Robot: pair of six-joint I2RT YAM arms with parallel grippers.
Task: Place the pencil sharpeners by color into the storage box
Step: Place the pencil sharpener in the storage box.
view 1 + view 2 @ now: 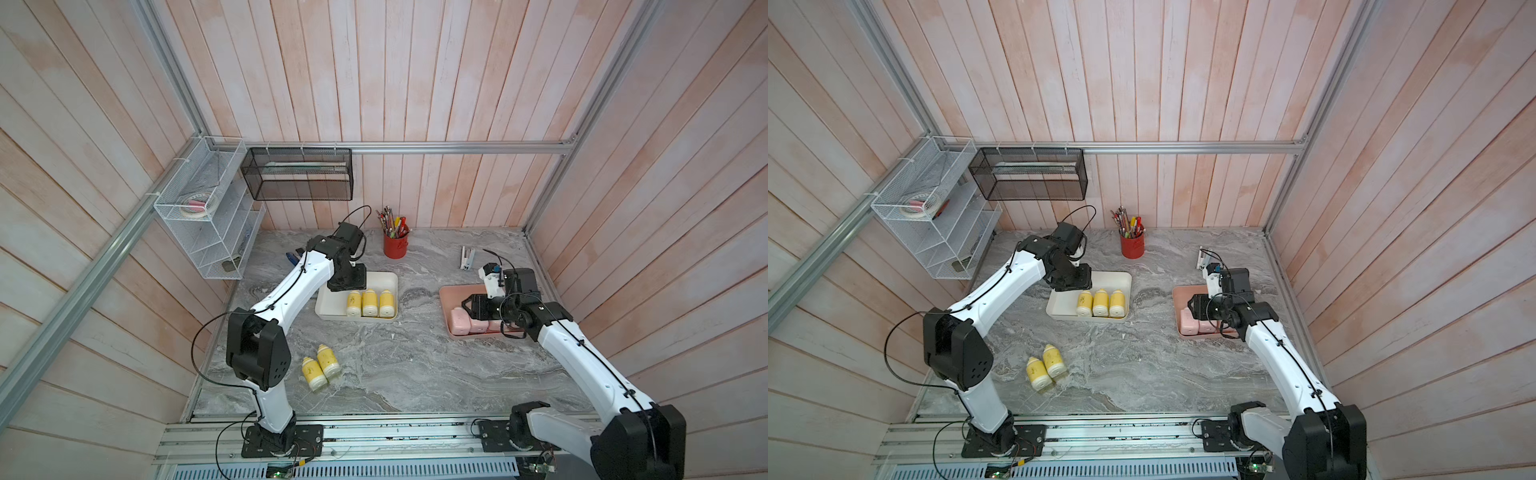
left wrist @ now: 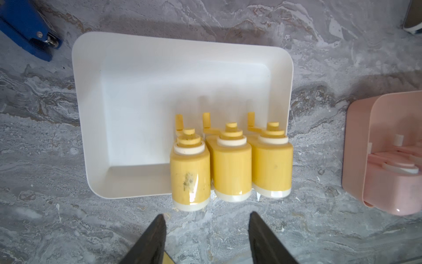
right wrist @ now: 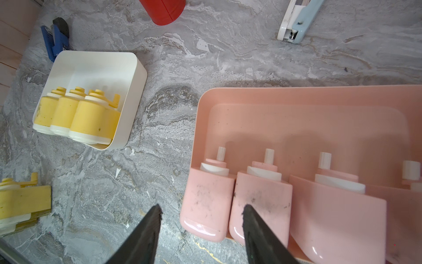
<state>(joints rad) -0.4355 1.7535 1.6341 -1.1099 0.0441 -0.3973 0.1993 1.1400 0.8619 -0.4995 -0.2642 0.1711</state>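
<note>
Three yellow pencil sharpeners (image 1: 369, 302) (image 2: 230, 166) lie side by side along one end of the white storage box (image 1: 330, 309) (image 2: 141, 102). Two more yellow ones (image 1: 320, 368) (image 1: 1043, 366) lie on the marble near the left arm's base. Several pink sharpeners (image 3: 207, 198) (image 1: 459, 325) sit in a row in the pink box (image 3: 296, 118) (image 1: 448, 296). My left gripper (image 2: 206, 217) (image 1: 347, 284) hovers over the white box, open and empty. Above the pink row my right gripper (image 3: 202, 209) (image 1: 471, 307) is open, holding nothing.
A red pencil cup (image 1: 395, 243) stands at the back centre. A pale blue stapler (image 1: 467, 257) lies behind the pink box and a blue one (image 2: 27, 25) behind the white box. A white wire rack (image 1: 203, 216) and a black mesh basket (image 1: 299, 174) hang on the walls.
</note>
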